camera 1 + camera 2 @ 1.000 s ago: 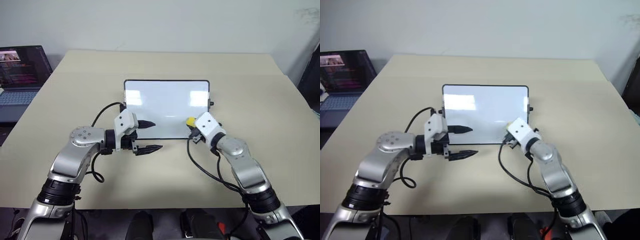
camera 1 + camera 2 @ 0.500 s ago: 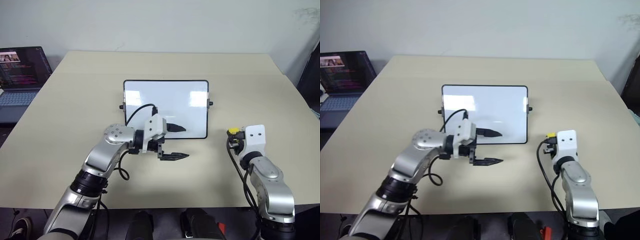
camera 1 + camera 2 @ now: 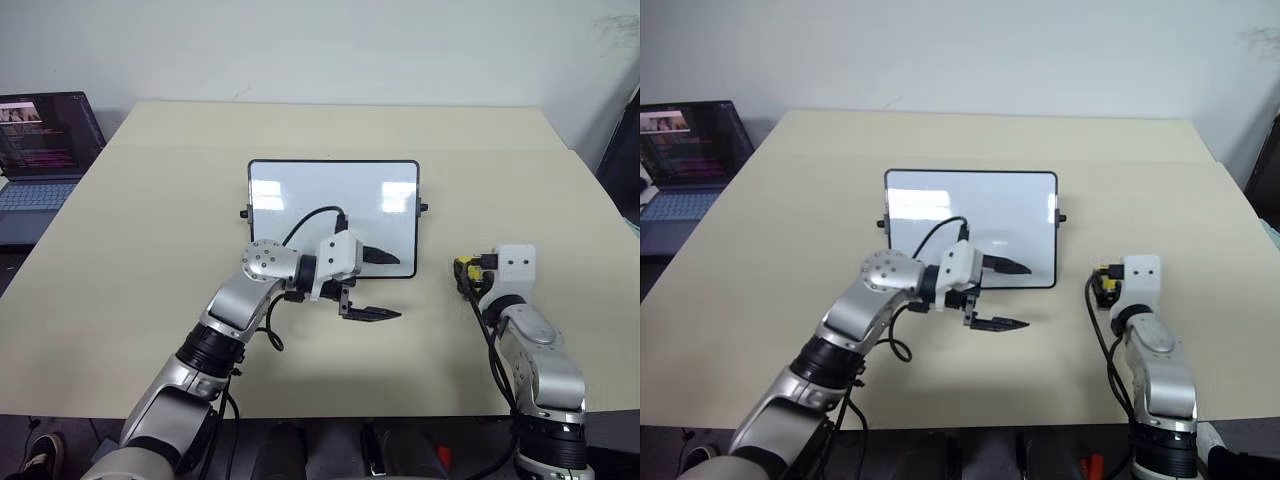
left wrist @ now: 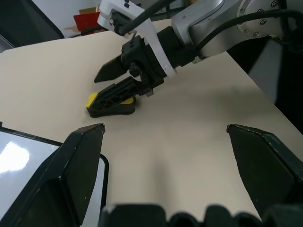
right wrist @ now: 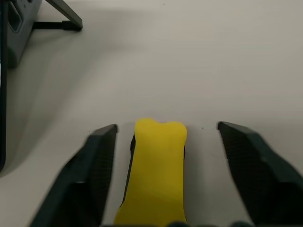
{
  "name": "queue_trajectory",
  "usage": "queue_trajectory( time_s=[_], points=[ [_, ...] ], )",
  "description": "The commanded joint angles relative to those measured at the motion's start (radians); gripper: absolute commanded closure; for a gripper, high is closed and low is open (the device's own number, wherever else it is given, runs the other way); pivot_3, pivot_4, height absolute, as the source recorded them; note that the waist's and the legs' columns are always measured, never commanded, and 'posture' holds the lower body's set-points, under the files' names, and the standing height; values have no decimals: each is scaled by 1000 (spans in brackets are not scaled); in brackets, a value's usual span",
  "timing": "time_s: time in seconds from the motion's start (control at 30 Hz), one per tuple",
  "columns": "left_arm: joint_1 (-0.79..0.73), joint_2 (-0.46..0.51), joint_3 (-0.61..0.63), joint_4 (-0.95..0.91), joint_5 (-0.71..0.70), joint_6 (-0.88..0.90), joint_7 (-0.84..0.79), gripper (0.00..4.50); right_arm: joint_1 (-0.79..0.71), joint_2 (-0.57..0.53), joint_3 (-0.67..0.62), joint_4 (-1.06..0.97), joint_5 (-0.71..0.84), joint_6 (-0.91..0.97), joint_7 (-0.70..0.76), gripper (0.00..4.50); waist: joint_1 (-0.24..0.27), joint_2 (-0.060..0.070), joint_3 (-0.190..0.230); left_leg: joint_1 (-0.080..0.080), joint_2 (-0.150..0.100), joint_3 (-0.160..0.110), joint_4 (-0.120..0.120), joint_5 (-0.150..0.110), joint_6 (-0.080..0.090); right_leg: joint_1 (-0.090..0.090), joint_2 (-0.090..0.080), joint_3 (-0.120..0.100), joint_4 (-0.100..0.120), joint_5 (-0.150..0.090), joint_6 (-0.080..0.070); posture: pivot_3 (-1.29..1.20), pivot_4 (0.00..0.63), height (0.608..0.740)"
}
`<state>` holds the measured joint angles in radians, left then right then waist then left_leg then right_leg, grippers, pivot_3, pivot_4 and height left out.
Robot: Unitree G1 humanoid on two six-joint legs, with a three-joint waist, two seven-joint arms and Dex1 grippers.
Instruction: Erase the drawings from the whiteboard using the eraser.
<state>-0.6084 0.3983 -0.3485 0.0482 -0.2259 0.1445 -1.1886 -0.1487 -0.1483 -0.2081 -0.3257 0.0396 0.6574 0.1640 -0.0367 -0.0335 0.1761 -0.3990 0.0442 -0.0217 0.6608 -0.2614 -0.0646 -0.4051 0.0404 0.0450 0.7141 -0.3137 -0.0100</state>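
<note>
The whiteboard (image 3: 333,217) looks wiped clean, so the right tool (image 5: 163,170) stands spread around the eraser (image 5: 155,172) resting just to the board's right, while the left tool (image 3: 385,285) gapes empty.

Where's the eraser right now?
The eraser lies on the table, off the whiteboard's right side, between the open fingers of the right gripper.
</note>
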Motion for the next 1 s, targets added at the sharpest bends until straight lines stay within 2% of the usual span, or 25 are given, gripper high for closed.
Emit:
queue_trajectory(
  time_s=[0.03, 0.17, 0.3, 0.33, 0.43, 0.53, 0.63, 0.73, 0.8, 0.9, 1.0],
  points=[
    [14, 14, 42, -28, -4, -5, 28, 0, 15, 0, -4, -84, 28, -43, -5, 29, 0, 0, 0, 0, 0, 0, 0, 0, 0, 0, 0, 0, 0, 0, 0, 0, 150, 740],
    [64, 50, 134, -79, -45, 58, 92, 0, 76, 0, 18, -234, 76, -91, 27, 29, -1, 1, 0, 0, 1, -1, 0, 0, 0, 0, 0, 0, 0, 0, 0, 0, 150, 740],
    [136, 69, 230, -167, -126, 162, 158, 0, 193, -24, 80, -337, 67, -128, 53, 29, 2, 1, 0, 0, 3, -2, 0, 0, 0, 0, 0, -1, -1, -2, 4, 0, 150, 740],
    [164, 64, 269, -199, -142, 192, 208, 0, 247, -2, 95, -355, 49, -177, 29, 29, 3, 1, 0, 0, 3, -2, 0, 0, 0, 0, 0, -1, -1, -2, 4, 0, 150, 740],
    [246, 36, 347, -307, -194, 281, 332, 0, 387, 49, 133, -362, 18, -342, -7, 29, 4, 1, 0, 0, 4, -3, 0, 0, 0, 0, -3, 0, 0, -3, 5, 0, 150, 740],
    [320, -23, 386, -375, -152, 260, 486, 0, 474, 105, 145, -303, -10, -546, -53, 29, 5, 1, 0, 0, 3, -3, 1, 0, 0, 0, -5, 0, 0, -3, 5, 0, 150, 740],
    [392, -93, 462, -417, -96, 195, 662, 0, 559, 137, 163, -256, 60, -666, -7, 29, 6, 0, -1, 2, 2, -3, 1, 0, 0, 2, -7, 1, 0, -2, 6, 0, 150, 740],
    [456, -118, 474, -451, -31, 117, 748, 0, 571, 123, 137, -180, 84, -746, 19, 29, 3, 0, -1, 3, 2, -2, 1, 0, 0, 2, -6, 1, 1, -2, 6, 0, 150, 740],
    [498, -160, 477, -475, 21, 84, 843, 0, 535, 108, 55, -112, 166, -750, 29, 29, 6, 0, -1, 3, 2, -2, 1, 0, 0, 2, -6, 2, 0, -2, 6, 0, 150, 740],
    [612, -179, 525, -503, 97, 22, 936, 0, 466, 79, -14, -36, 193, -742, 13, 29, 4, 0, -1, 4, 1, -1, 1, 0, 0, 3, -7, 3, 0, -2, 6, 0, 150, 740],
    [628, -211, 540, -492, 160, 22, 1049, 0, 366, 14, -58, 16, 229, -700, 36, 29, 6, 0, -1, 4, 2, -2, 0, 0, 0, 3, -6, 2, 1, -2, 6, 0, 150, 740]
  ],
)
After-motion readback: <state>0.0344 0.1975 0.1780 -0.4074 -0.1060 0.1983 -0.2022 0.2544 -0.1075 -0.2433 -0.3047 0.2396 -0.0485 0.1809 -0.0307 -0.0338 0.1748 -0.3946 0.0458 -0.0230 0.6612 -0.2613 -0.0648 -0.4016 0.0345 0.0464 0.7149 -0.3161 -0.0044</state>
